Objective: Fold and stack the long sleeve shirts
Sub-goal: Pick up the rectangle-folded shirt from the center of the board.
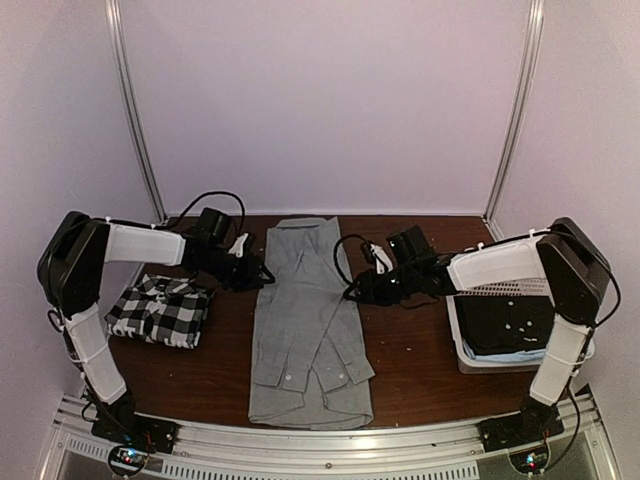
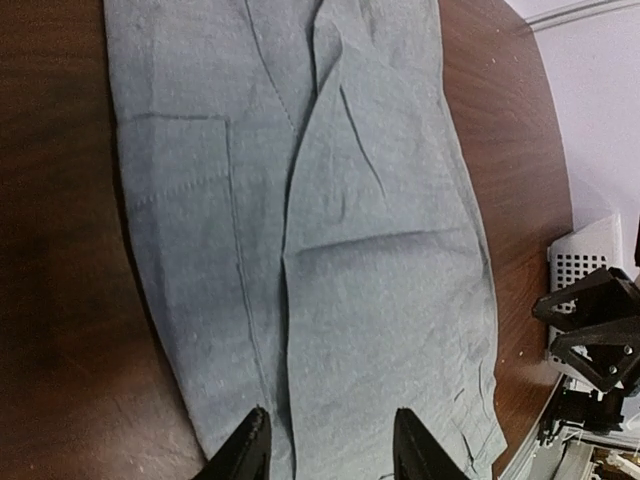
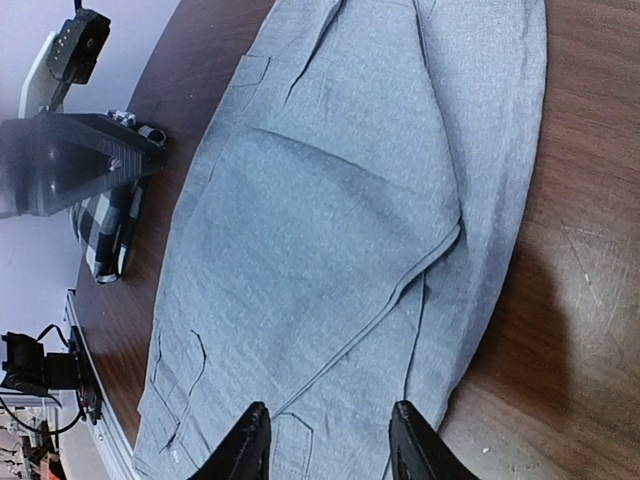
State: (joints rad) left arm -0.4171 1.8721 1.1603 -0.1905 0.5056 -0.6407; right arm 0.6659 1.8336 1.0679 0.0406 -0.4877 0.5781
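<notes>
The grey shirt [image 1: 305,330] lies flat in the middle of the table as a long strip, sleeves folded in over the body. It fills the left wrist view [image 2: 330,250] and the right wrist view [image 3: 340,230]. The checked shirt [image 1: 160,310] lies folded as a small rectangle at the left and shows in the right wrist view [image 3: 105,235]. My left gripper [image 1: 262,272] is open and empty, hovering at the grey shirt's left edge [image 2: 328,445]. My right gripper [image 1: 350,290] is open and empty at the shirt's right edge [image 3: 328,440].
A white basket [image 1: 470,358] with dark and light-blue cloth in it stands at the right, under the right arm. Its corner shows in the left wrist view [image 2: 585,255]. White walls and metal posts close the back of the brown table [image 1: 420,370].
</notes>
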